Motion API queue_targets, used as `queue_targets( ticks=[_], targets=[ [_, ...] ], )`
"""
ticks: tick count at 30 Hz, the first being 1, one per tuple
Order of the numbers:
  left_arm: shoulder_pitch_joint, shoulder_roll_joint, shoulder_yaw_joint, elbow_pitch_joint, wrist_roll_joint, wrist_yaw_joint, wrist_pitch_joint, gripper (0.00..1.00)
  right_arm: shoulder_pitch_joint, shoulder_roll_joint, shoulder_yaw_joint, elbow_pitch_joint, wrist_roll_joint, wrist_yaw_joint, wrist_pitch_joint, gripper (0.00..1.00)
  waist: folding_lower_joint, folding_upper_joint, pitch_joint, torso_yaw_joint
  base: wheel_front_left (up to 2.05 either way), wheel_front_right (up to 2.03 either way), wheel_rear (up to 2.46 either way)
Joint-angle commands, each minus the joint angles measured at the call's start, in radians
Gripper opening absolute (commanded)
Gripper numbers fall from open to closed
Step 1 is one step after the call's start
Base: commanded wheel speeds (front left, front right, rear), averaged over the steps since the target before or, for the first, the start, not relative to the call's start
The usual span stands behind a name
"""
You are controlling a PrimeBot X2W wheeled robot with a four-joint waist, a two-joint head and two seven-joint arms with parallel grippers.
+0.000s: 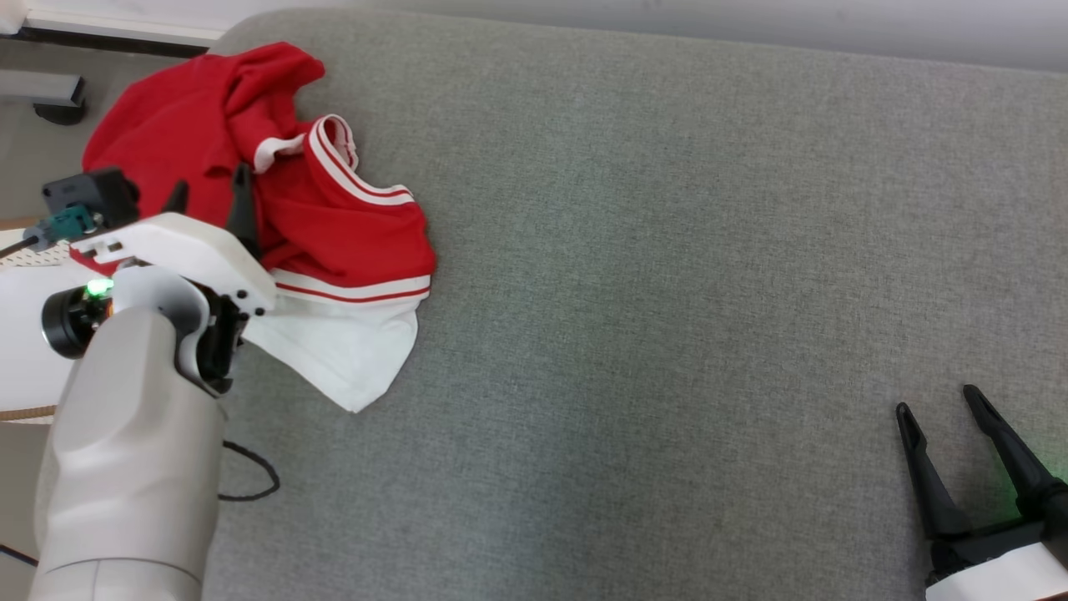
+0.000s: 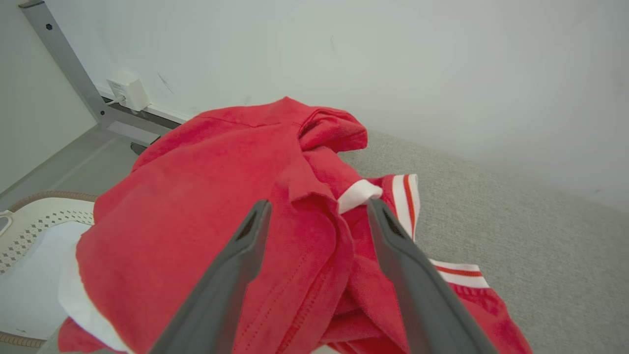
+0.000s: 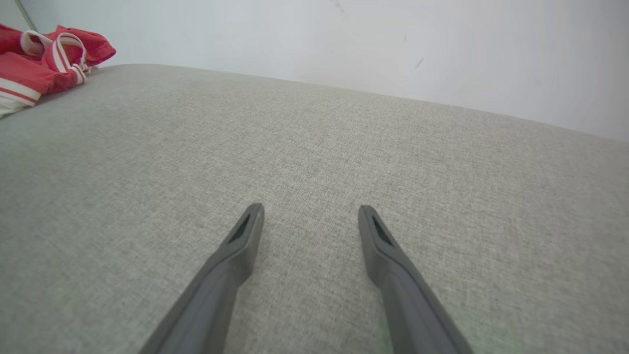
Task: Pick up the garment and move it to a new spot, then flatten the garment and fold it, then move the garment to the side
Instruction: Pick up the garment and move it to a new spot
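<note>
Both tools stand wide apart, gripping nothing. The left tool (image 1: 209,192) (image 2: 317,209) hangs over the crumpled red-and-white jersey (image 1: 350,225) (image 2: 196,196) (image 3: 29,69) at the grey desk's (image 1: 667,250) far left corner. The right tool (image 1: 941,405) (image 3: 309,211) waits near right, well apart from it.

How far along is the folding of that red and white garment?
Nothing done: the garment lies crumpled on the gray surface, far left. In hand: the left gripper hovers open over it, gripping nothing. The right gripper is open. Remaining: pickup, move, flattening, folding, setting aside.
</note>
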State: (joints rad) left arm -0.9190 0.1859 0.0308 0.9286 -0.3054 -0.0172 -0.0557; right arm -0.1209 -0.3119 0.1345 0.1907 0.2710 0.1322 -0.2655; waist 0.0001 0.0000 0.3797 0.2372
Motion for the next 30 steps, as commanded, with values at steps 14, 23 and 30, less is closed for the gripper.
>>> queue_targets(
  ticks=[14,23,30],
  targets=[
    [-0.083,0.01,0.004,0.172,-0.029,-0.012,-0.086,0.62,0.035,0.001,0.009,0.008,-0.015,-0.003,0.009,1.0,-0.0001,0.0,0.014,-0.017,0.0,0.0,0.0],
    [-0.115,0.013,0.004,0.251,-0.054,-0.033,-0.12,0.0,0.029,0.003,0.008,0.013,-0.01,-0.003,0.012,1.0,-0.0001,0.0,0.01,-0.026,0.0,0.0,0.0],
    [-0.12,0.008,0.02,0.269,-0.085,-0.062,-0.165,0.0,0.028,0.019,0.003,0.024,0.0,-0.003,0.007,1.0,-0.0001,0.0,-0.03,-0.024,0.0,0.0,0.0]
  ],
)
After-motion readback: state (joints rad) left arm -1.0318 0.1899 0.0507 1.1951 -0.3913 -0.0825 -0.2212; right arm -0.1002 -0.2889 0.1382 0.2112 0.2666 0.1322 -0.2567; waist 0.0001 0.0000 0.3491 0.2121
